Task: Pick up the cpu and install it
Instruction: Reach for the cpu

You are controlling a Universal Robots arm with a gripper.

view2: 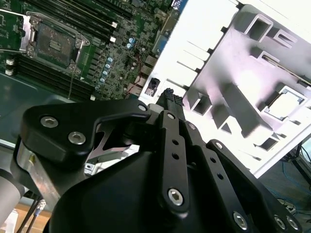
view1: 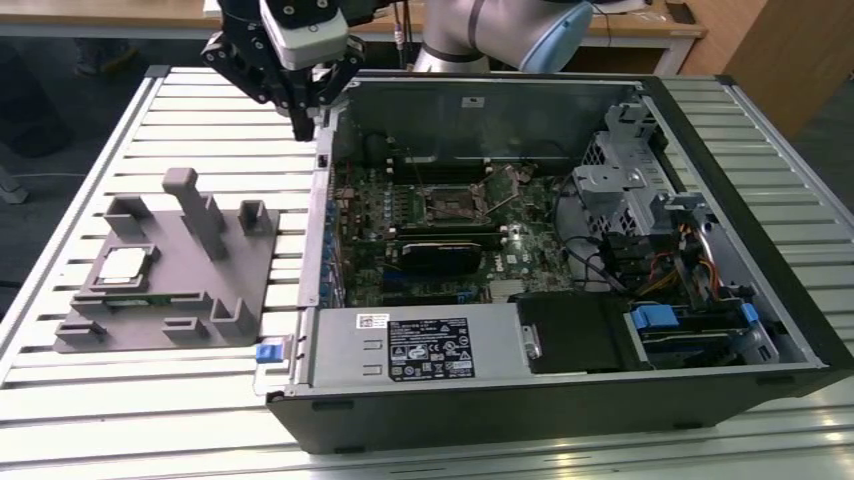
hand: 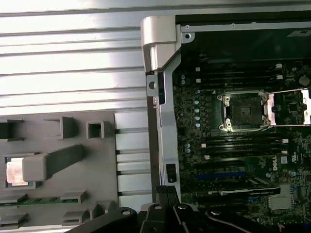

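My gripper [view1: 304,118]: fingers together, empty. cpu [view1: 123,264] sits flat in grey fixture [view1: 174,262]. I judge it light, stiff, slick-topped, fragile underneath; pinch opposite edges.

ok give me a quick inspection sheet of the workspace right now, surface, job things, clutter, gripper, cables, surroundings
surface: slatted metal table, carrying a grey fixture tray and an open computer case.
job's things: cpu lies in a tray recess, untouched; motherboard socket has its cover plate flipped open, no chip in it.
clutter: nothing seen loose; a green circuit strip sits in the tray.
grippers: gripper hangs over the table beside the case's far corner, fingers shut on nothing.
cables: orange, black and blue wires bundled inside the case.
surroundings: wooden desk behind the table.
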